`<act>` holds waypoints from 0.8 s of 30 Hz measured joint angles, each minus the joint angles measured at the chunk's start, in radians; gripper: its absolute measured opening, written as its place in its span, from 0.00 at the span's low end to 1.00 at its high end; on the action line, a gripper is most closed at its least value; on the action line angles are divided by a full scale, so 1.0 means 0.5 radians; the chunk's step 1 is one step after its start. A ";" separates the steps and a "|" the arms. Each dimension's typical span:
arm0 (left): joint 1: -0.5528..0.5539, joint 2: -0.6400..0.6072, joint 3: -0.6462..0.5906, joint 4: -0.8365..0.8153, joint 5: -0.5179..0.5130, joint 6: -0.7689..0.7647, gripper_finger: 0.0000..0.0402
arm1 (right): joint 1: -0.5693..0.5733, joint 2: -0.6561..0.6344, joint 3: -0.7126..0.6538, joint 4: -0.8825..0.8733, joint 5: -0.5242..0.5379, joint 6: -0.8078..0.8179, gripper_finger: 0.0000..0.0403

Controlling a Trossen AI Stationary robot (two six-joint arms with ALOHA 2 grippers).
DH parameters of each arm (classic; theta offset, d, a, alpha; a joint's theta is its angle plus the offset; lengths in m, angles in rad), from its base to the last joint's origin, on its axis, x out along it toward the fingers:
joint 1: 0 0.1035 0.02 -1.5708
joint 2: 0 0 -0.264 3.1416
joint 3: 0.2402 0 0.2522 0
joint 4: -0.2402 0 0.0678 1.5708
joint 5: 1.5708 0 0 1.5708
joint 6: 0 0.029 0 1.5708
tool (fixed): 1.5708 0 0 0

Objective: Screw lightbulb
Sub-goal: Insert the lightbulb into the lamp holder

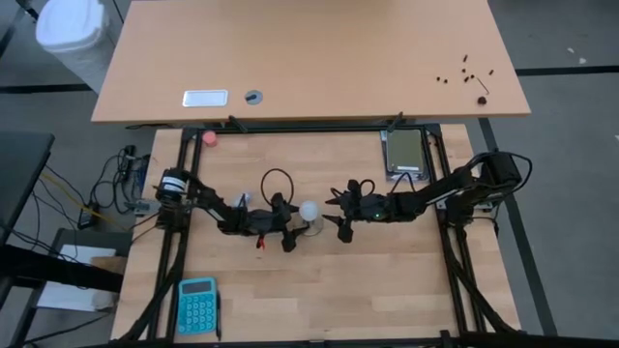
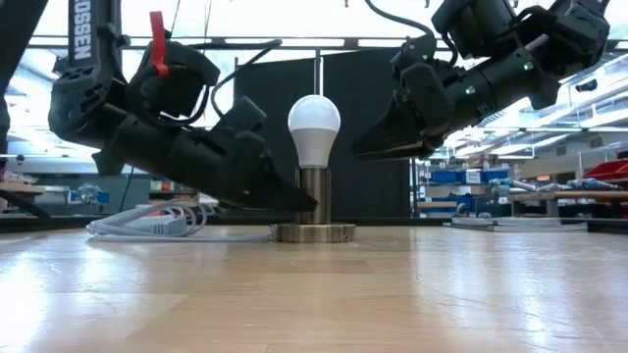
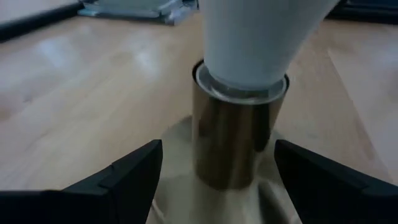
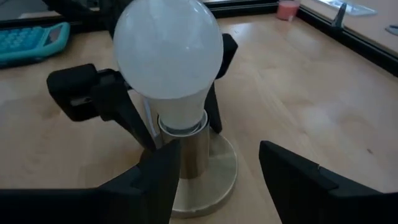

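The lightbulb (image 2: pixel 314 128) is seated upright in its socket (image 2: pixel 314 209). Both the left gripper (image 3: pixel 214 177) and right gripper (image 4: pixel 217 171) are open, empty. Seemingly the left gripper still has to close on the socket so the bulb can be screwed in.

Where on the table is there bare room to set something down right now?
Bare wood runs along the near edge, between the blue calculator and the right frame rail, and at the back between the pink ball and the grey box. The middle is crowded: both open end effectors, left and right, flank the lightbulb.

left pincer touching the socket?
Apart. Left wrist view shows the left pincer open, wood visible between each finger and the socket.
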 joint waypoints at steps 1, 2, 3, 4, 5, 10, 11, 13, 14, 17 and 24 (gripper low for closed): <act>0.000 0.025 0.015 0.019 -0.010 0.026 0.79 | -0.001 0.000 0.000 0.001 0.000 -0.001 0.57; 0.000 0.046 0.028 0.033 -0.013 0.040 0.79 | -0.001 0.000 0.000 0.011 0.000 0.000 0.57; 0.000 0.066 0.047 0.034 -0.015 0.064 0.79 | -0.001 0.000 0.000 0.015 0.000 0.001 0.57; 0.000 0.082 0.070 0.041 -0.014 0.077 0.79 | -0.001 0.000 0.000 0.013 0.000 0.013 0.57; 0.000 0.102 0.090 0.051 -0.014 0.090 0.79 | -0.001 0.000 0.000 0.010 0.000 0.021 0.57; 0.000 0.187 0.160 0.143 -0.057 0.191 0.79 | -0.001 0.000 0.000 0.013 0.000 0.038 0.57; 0.003 0.191 0.170 0.150 -0.060 0.192 0.79 | -0.001 0.000 0.000 0.013 0.000 0.043 0.57; 0.014 0.211 0.187 0.150 -0.060 0.201 0.79 | -0.001 0.000 -0.001 0.014 0.000 0.045 0.57; 0.019 0.223 0.195 0.149 -0.061 0.214 0.79 | -0.001 0.000 -0.001 0.014 0.000 0.045 0.57; 0.033 0.244 0.228 0.175 -0.066 0.235 0.79 | -0.001 0.000 -0.001 0.014 0.000 0.045 0.57; 0.044 0.292 0.239 0.198 -0.066 0.282 0.74 | -0.001 0.000 -0.002 0.014 0.000 0.045 0.57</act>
